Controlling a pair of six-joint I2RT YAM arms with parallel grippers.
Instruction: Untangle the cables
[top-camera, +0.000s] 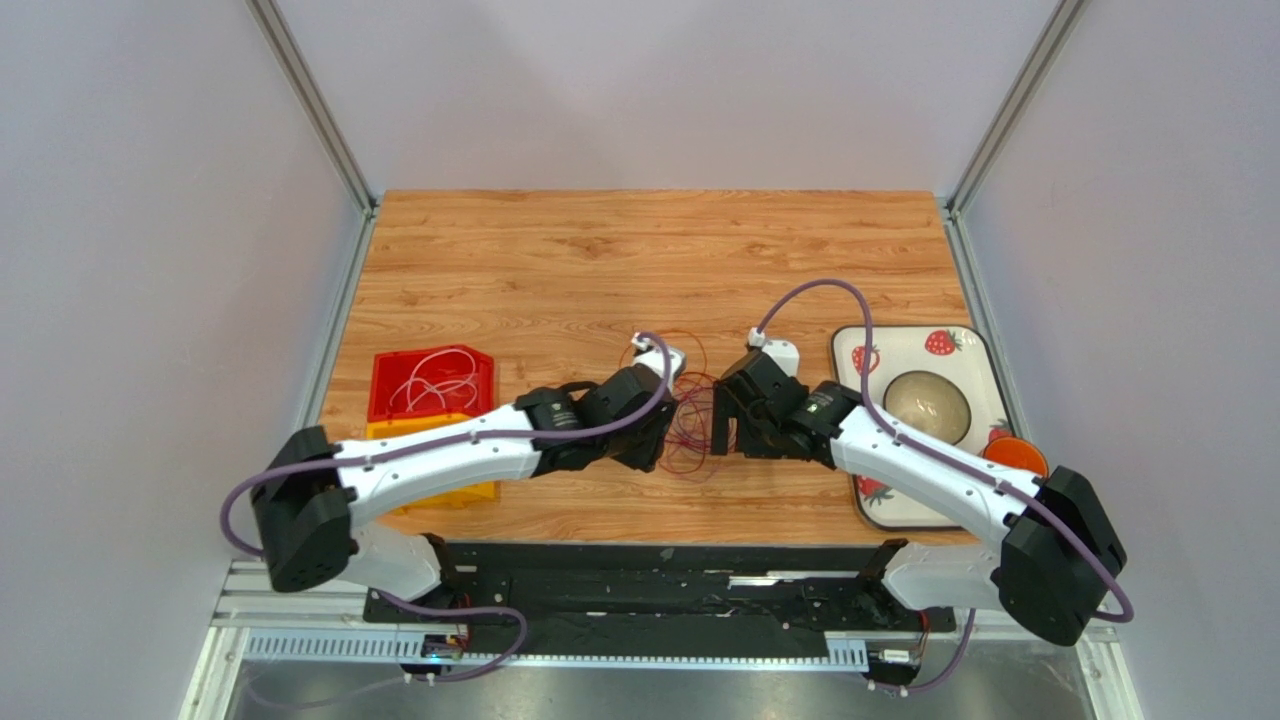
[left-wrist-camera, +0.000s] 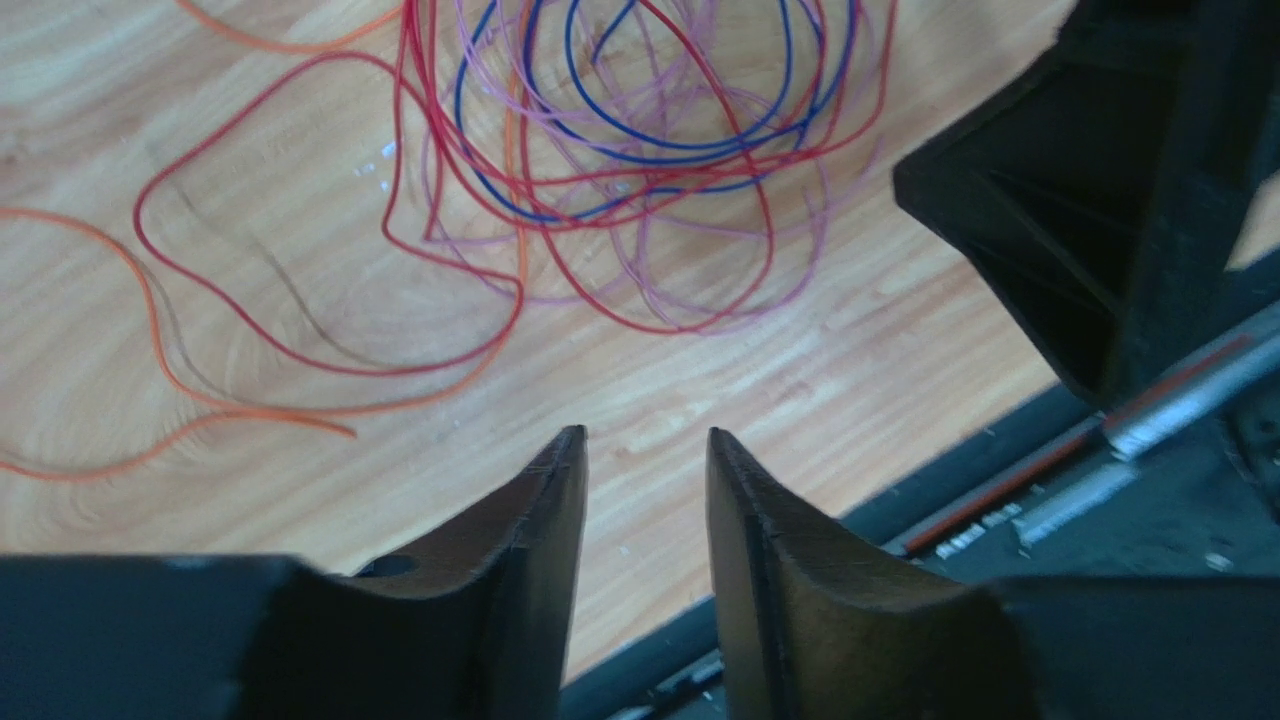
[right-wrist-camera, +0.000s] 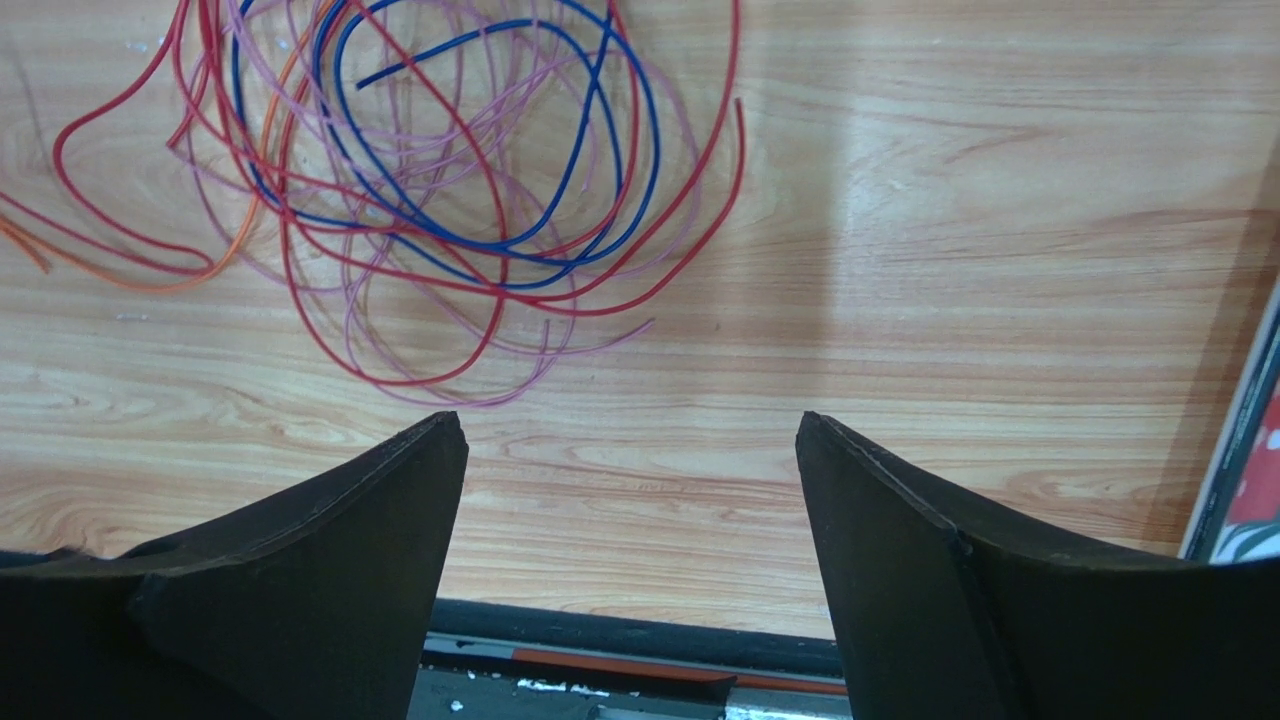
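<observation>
Bright, soft, even light fills the overhead view, leaving only faint shadows on the worktop (top-camera: 601, 255). In the wrist views the left pincer (left-wrist-camera: 645, 437) and right pincer (right-wrist-camera: 627, 423) read near-black and slightly blurred, and a broad soft shadow dims the wood beside the right pincer.

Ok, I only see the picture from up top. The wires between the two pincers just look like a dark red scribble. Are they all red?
Observer: No. The right wrist view shows a blue wire looped inside the cables, with lilac and orange ones too.
Operator: Is the left pincer holding any?
Observer: No. The left pincer is open only a little, with nothing in it.
Operator: And the right one?
Observer: The right pincer is wide open and empty too.
</observation>
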